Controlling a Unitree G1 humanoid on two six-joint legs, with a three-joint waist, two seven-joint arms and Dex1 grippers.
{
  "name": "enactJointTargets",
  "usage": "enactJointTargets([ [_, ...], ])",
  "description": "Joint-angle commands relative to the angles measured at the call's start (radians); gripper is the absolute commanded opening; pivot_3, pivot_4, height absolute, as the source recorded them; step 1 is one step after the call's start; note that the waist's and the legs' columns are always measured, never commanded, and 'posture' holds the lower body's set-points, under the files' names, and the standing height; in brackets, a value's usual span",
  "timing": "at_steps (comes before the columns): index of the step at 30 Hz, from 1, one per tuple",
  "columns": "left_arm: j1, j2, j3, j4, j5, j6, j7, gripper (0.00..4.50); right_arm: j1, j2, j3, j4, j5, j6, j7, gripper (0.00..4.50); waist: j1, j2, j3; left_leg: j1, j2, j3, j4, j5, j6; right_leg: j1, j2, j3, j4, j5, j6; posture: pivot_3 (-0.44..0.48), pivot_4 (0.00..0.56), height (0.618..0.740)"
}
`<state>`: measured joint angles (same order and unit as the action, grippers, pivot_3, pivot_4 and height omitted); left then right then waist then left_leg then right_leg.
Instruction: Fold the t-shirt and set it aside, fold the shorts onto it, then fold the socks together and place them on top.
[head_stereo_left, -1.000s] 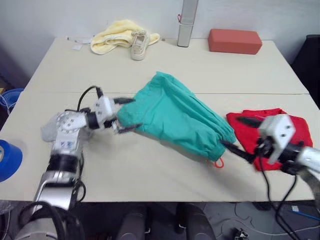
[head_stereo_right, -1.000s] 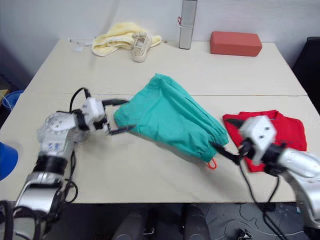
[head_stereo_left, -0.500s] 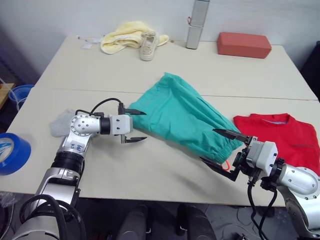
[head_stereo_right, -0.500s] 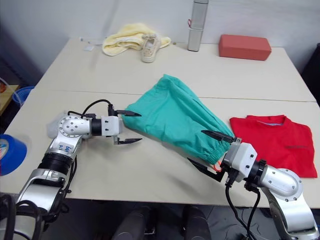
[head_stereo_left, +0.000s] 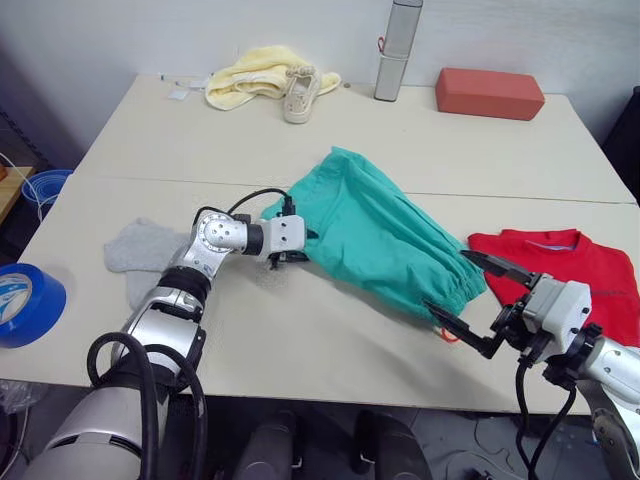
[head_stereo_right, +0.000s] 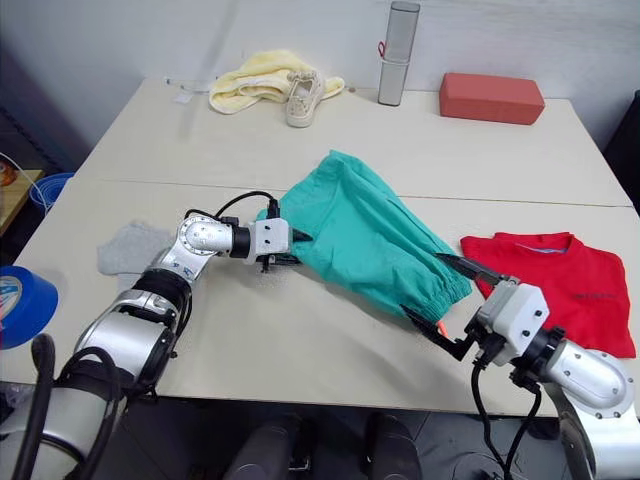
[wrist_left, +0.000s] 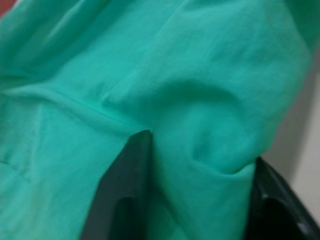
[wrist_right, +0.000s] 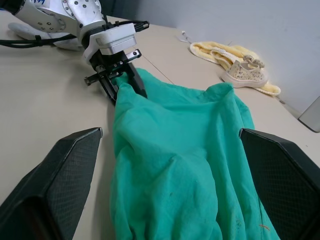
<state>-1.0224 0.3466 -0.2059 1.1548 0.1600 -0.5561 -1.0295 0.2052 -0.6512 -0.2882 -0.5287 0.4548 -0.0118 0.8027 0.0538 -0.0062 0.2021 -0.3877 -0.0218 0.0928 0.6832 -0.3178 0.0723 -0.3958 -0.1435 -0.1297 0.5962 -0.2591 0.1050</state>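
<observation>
Now my left gripper (head_stereo_right: 288, 247) is closing on the teal shorts' (head_stereo_right: 370, 235) hem; my right gripper (head_stereo_right: 440, 292) gapes near the waistband, so a one-sided pull could bunch them.

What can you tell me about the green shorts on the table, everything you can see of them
The shorts are teal-green soft fabric, rumpled and lying flat but slantwise across the middle of the beige table. Their gathered elastic waist points toward the red t-shirt, with a coral-orange drawstring poking out at that end. The left hand is closing on the fabric at the leg end. The right hand is open, its fingers either side of the waistband.
</observation>
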Motion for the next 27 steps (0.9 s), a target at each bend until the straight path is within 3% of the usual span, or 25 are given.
enactJointTargets([
  [1,0.095,-0.01,0.035,-0.116,-0.117,0.145,-0.19,0.56,0.025,-0.012,-0.046,-0.044,0.026,0.004,0.007,4.5,-0.003,0.0,0.0,0.0,0.0,0.0,0.0,0.0,0.0,0.0,0.0,0.0,0.001,0.0,0.0,0.0,0.15,0.74],
  [3,0.217,0.04,0.041,-0.375,-0.197,0.293,-0.278,0.05,0.058,-0.028,-0.081,-0.042,0.044,0.01,0.031,4.5,-0.01,0.0,0.0,-0.001,0.0,0.0,0.0,0.0,0.0,0.0,0.0,0.0,0.002,0.0,0.0,0.0,0.15,0.74],
  [6,0.433,0.132,0.037,-0.846,-0.271,0.582,-0.271,0.05,0.108,-0.054,-0.121,-0.03,0.063,0.015,0.083,4.5,-0.034,0.001,0.0,-0.001,0.001,0.0,-0.001,-0.001,0.0,0.0,0.002,0.0,0.0,0.0,0.0,0.0,0.15,0.74],
  [10,0.679,0.231,0.065,-1.333,-0.31,0.899,-0.152,0.05,0.152,-0.081,-0.144,-0.002,0.064,0.01,0.142,4.5,-0.046,0.002,0.0,0.0,0.003,0.0,-0.001,-0.001,-0.001,0.002,0.004,0.001,-0.003,0.0,0.0,0.0,0.15,0.74],
  [14,0.865,0.231,0.106,-1.669,-0.365,1.181,0.012,0.05,0.176,-0.105,-0.16,0.046,0.058,0.009,0.194,4.5,-0.029,0.003,0.0,0.003,0.003,0.0,-0.001,-0.005,-0.007,0.003,0.002,0.005,-0.004,0.0,-0.001,0.0,0.15,0.74],
  [20,0.976,0.162,0.124,-1.858,-0.451,1.375,0.184,0.05,0.192,-0.132,-0.169,0.099,0.039,0.009,0.237,4.5,-0.023,0.005,-0.001,0.004,0.003,-0.001,-0.001,-0.005,-0.008,0.003,0.002,0.006,-0.004,0.0,-0.001,0.0,0.15,0.74],
  [23,1.014,0.201,0.163,-1.844,-0.472,1.303,0.164,0.68,0.194,-0.142,-0.187,0.115,0.07,0.027,0.261,4.5,-0.025,0.006,-0.002,0.004,0.003,0.0,-0.001,-0.005,-0.009,0.003,0.003,0.006,-0.003,-0.001,-0.003,0.0,0.15,0.74],
  [27,1.066,0.283,0.257,-1.785,-0.584,1.194,0.001,1.96,0.191,-0.135,-0.215,0.119,0.131,0.06,0.282,4.5,-0.028,0.007,-0.003,0.004,0.005,0.0,-0.001,-0.006,-0.01,0.002,0.003,0.005,-0.003,-0.002,-0.004,0.0,0.15,0.74],
])
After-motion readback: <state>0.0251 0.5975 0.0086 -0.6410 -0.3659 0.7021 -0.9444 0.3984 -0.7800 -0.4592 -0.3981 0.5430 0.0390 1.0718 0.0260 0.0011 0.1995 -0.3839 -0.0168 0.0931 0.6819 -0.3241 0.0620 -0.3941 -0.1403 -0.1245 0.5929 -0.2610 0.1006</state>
